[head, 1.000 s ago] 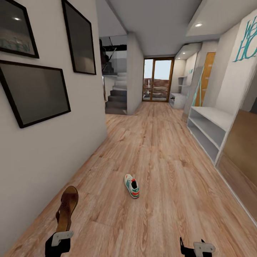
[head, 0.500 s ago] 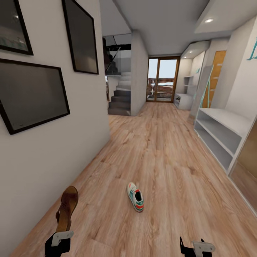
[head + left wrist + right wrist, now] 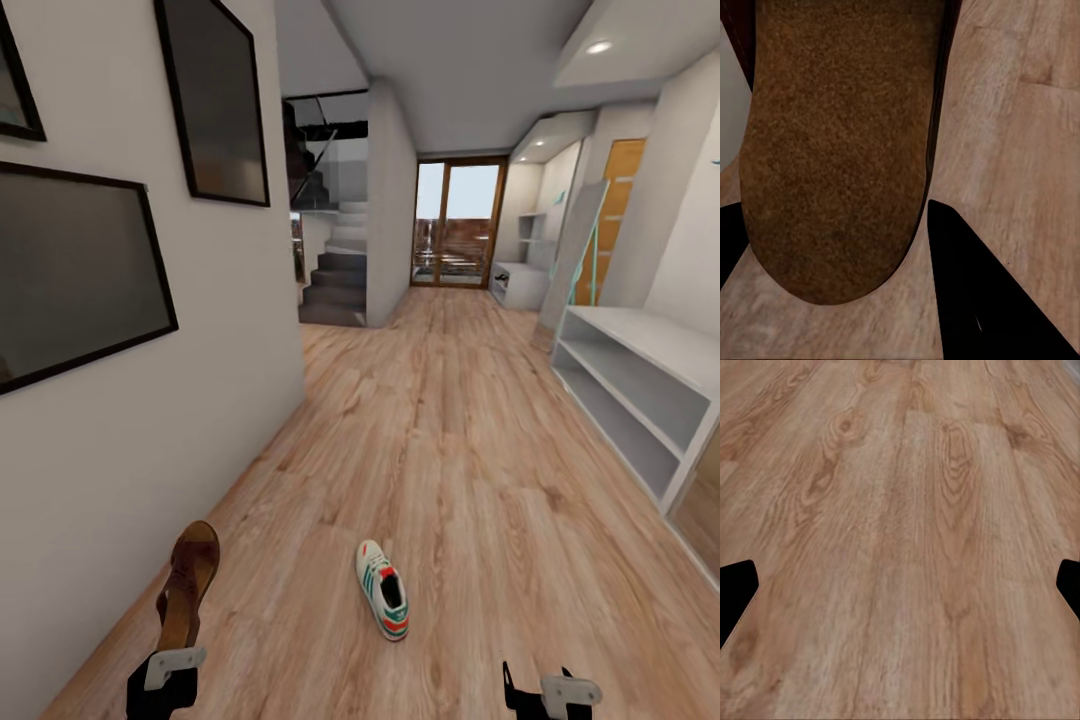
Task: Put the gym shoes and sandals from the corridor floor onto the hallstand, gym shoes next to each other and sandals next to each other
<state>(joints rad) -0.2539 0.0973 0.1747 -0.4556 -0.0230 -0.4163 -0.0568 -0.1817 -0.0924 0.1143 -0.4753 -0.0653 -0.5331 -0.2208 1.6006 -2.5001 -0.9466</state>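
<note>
A brown sandal [image 3: 188, 585] stands on end at the lower left, its heel clamped in my left gripper [image 3: 170, 665]. The left wrist view has its suede-like sole [image 3: 840, 150] between the dark fingers [image 3: 982, 300]. One white gym shoe [image 3: 383, 603] with green stripes and an orange heel lies on the corridor floor [image 3: 450, 470], between my two arms and a little ahead. My right gripper [image 3: 545, 695] hangs at the lower right, open, with only floor planks [image 3: 900, 510] between its fingertips. The pale grey hallstand [image 3: 520, 285], with small wall shelves above it, stands far down the corridor on the right.
A long white bench with open shelves [image 3: 640, 395] runs along the right wall. On the left is a white wall with dark framed pictures [image 3: 70, 270]. Stairs [image 3: 335, 285] and a glass door [image 3: 458, 225] close the far end.
The whole view has shifted as the camera moved along the corridor; the gym shoe now sits lower and closer in the picture. Both grippers hold the same pose, the sandal still in the left.
</note>
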